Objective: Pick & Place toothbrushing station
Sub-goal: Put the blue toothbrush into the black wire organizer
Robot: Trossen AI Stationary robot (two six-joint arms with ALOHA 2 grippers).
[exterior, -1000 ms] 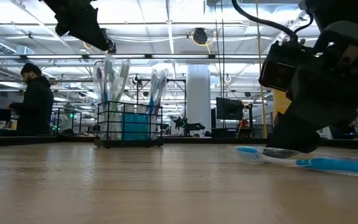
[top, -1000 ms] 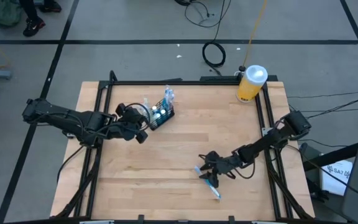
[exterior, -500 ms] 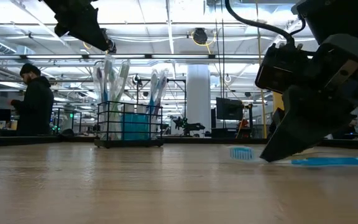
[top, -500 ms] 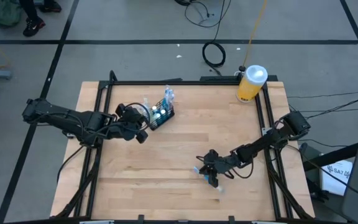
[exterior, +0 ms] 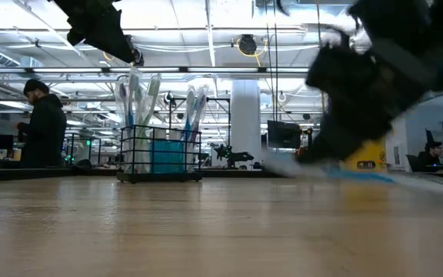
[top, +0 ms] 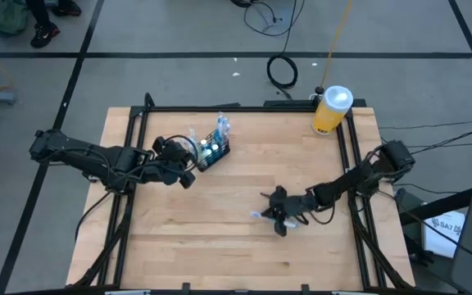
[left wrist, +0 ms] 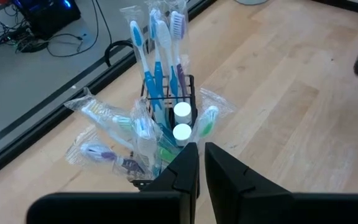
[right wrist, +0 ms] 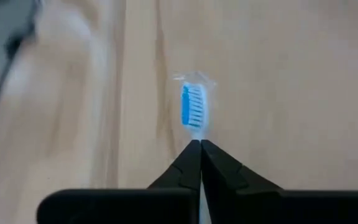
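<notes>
1 right gripper (right wrist: 199, 149) pinches 1 blue toothbrush (right wrist: 191, 107); left gripper (left wrist: 200, 163) closed, empty.

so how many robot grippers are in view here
2. The left gripper sits beside the black wire caddy; the right gripper is mid-table, shut on a blue toothbrush.

- No text, brand or number can be read on the tabletop (top: 236, 197) or on anything standing on it.
- A white label (top: 447, 223) at the right edge of the high view bears dark characters, too small to read.
</notes>
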